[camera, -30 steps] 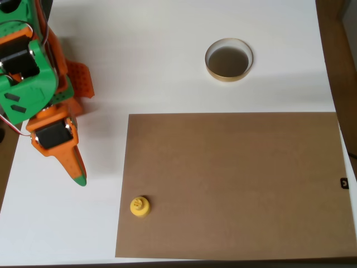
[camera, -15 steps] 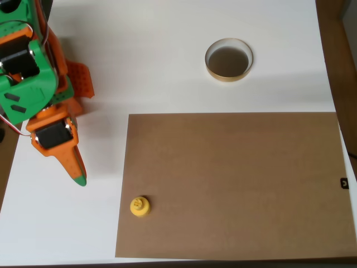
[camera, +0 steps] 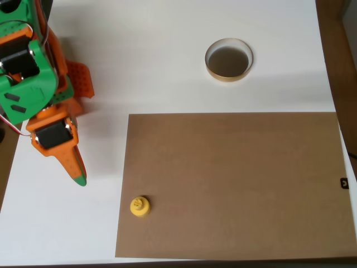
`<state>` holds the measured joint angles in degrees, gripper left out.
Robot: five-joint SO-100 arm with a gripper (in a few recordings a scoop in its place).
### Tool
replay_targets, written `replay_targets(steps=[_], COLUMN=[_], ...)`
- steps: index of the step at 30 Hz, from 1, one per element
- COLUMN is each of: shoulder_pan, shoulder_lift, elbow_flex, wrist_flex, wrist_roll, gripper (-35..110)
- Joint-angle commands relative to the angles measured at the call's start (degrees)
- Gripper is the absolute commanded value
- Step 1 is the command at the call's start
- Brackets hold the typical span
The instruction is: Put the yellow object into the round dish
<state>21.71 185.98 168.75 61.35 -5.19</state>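
My fingers (camera: 77, 170) hang closed and empty at eight o'clock over the white table (camera: 156, 67), unmoved over the past second, so the task has not begun. The yellow object (camera: 139, 206) sits at seven o'clock on the brown mat (camera: 234, 184), well apart from the round dish (camera: 228, 60) at one o'clock.

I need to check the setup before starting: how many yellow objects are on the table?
1. The yellow object sits near the lower left corner of the brown mat in the overhead view, apart from the round dish. Nothing seems hidden.
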Motion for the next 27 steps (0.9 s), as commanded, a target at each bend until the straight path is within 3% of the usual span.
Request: replay_targets(steps=[1, 27], shoulder_pan=[0.4, 0.4], shoulder_lift=[1.1, 1.1], elbow_flex=[-0.1, -0.1], wrist_flex=[0.4, 0.4], wrist_roll=[0.2, 0.2], gripper=[3, 2])
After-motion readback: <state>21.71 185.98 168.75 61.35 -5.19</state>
